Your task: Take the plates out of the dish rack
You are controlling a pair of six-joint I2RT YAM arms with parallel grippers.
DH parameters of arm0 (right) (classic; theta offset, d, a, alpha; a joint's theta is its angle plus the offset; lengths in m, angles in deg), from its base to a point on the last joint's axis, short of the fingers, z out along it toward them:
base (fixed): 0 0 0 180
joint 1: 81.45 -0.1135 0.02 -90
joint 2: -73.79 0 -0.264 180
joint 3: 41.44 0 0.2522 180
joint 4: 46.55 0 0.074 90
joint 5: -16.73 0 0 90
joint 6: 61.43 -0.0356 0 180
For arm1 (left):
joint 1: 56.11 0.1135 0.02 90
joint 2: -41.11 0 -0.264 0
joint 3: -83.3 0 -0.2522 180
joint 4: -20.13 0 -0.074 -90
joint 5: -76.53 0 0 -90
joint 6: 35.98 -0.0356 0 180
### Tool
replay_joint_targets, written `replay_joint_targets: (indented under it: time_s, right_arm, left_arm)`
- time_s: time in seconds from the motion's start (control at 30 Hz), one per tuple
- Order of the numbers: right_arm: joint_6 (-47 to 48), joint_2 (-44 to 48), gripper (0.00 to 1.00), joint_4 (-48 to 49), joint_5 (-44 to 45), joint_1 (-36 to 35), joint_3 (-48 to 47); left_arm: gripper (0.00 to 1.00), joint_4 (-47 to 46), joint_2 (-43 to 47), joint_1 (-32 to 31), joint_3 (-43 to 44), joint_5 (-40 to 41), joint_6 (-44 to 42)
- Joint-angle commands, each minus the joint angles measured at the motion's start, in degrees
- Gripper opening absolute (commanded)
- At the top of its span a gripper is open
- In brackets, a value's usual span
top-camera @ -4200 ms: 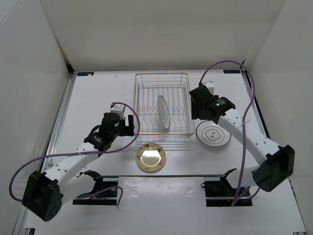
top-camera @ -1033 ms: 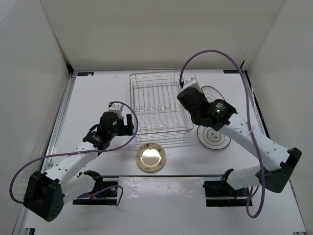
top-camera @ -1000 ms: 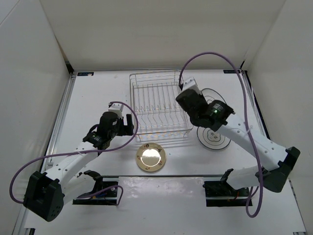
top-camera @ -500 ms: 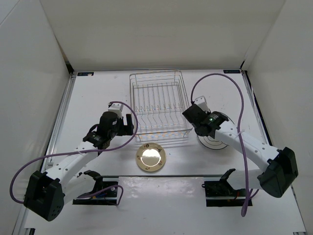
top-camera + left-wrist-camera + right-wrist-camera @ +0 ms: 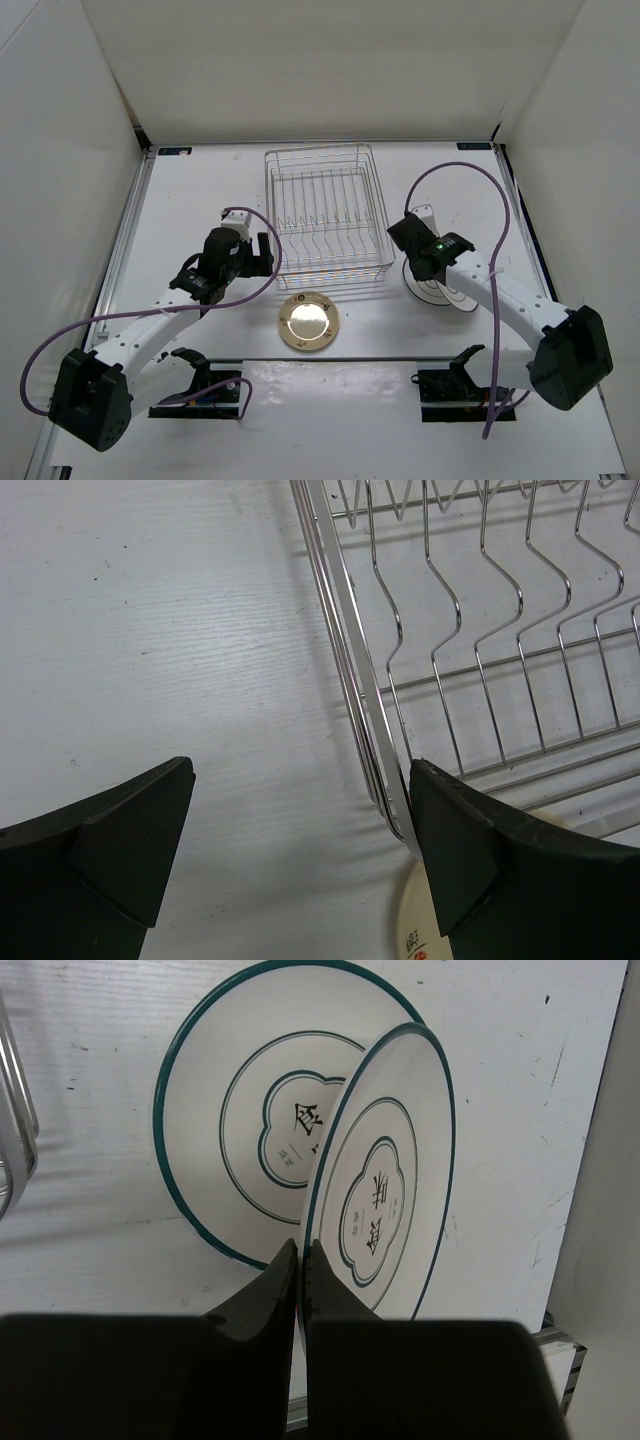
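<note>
The dish rack (image 5: 322,215), a silver wire basket, stands at the middle back with no plate in it. A golden-tan plate (image 5: 309,320) lies flat in front of it. A white plate (image 5: 240,1120) with a dark ring lies flat to the rack's right, partly under my right arm in the top view (image 5: 449,294). My right gripper (image 5: 300,1252) is shut on the rim of a second white plate (image 5: 385,1185), held tilted on edge just over the flat one. My left gripper (image 5: 300,830) stands open at the rack's near-left corner (image 5: 372,742), holding nothing.
White walls enclose the table on three sides. A rail (image 5: 128,235) runs along the left edge. Purple cables loop off both arms. The golden plate's edge (image 5: 415,932) shows beside my left gripper's right finger (image 5: 465,855).
My right arm has carried the white plate from the rack's right side down and to the right, over the flat white plate. The left arm has not moved.
</note>
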Motion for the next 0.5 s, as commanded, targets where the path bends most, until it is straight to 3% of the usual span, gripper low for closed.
replay_joint_targets:
  time_s: [0.0,0.33,0.47]
  right_arm:
    - [-0.55,0.75,0.0,2.73,-0.53,0.98,0.82]
    - [-1.07,-2.4,0.0,4.23,-1.5,1.94,2.59]
    - [-1.42,-1.88,0.22,5.55,-6.16,1.95,1.89]
  left_arm:
    - [0.99,1.14,-0.06,0.62,1.46,-0.15,-0.23]
    - [0.99,1.06,-0.15,0.8,1.46,-0.23,-0.05]
    - [0.99,1.14,-0.06,0.8,1.55,-0.32,-0.05]
